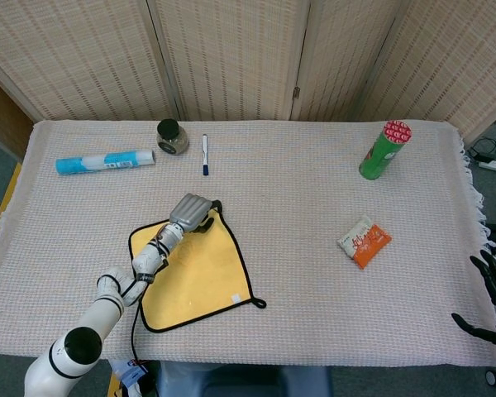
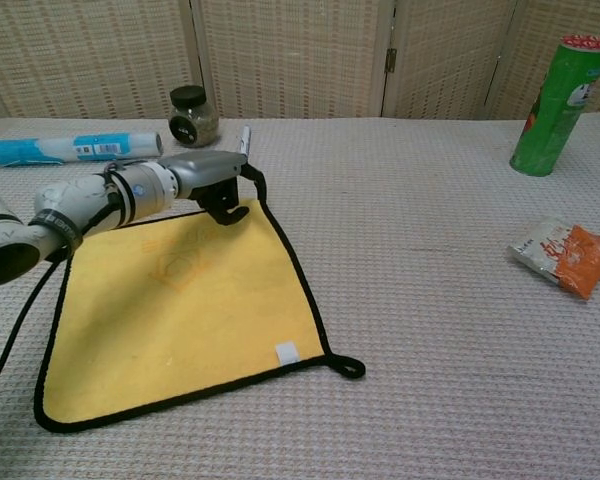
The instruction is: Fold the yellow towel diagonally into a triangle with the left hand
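Head view high above, looking steeply down; chest view low, near, facing forward; shared: table (image 1: 298, 215) top.

Matt yellow towel (image 2: 190, 310), waffle-textured tablecloth (image 2: 440, 330)

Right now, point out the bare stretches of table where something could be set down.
Widest free patch: mid-table, between the yellow towel, the green can and the orange snack packet. The near right side is bare too. Crowded: the far left, with blue tube, dark-lidded jar, pen, and left hand.
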Tool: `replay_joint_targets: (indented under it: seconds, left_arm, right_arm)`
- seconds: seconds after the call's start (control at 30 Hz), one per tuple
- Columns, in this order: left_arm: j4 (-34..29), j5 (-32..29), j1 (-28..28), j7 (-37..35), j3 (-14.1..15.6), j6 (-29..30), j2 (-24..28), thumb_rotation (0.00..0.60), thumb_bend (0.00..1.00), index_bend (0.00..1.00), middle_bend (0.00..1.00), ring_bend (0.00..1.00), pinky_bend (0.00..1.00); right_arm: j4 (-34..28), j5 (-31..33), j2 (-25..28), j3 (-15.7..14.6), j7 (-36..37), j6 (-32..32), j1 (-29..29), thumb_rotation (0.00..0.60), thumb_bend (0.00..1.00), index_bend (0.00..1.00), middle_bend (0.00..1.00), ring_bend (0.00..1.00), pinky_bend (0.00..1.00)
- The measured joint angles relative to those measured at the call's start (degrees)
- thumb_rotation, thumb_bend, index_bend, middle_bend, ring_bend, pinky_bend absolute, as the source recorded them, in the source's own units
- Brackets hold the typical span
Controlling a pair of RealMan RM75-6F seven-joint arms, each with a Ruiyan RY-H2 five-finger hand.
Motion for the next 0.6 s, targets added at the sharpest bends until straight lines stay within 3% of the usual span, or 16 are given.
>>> replay_joint_targets:
  seconds: [0.27,0.6]
  left_arm:
    - [-0.51,0.42,1.74,1.31,0.52,4.73,0.45,0.6,0.59,0.57,1.0,1.0,1.0]
    - [-4.77,0.62,5.02,6.7,0.6,12.89,1.5,0.6,0.59,0.58,1.0,1.0,1.0]
  right_arm:
    - [-0.39,-0.66,0.07,-0.18,-0.43,-0.19,0.31,0.6,0.24,0.0,0.0,0.0,0.0]
    - [-0.91,-2.68,0.19,-0.81,-1.05,1.44,0.03,0.6,0.24,0.0,0.0,0.0,0.0]
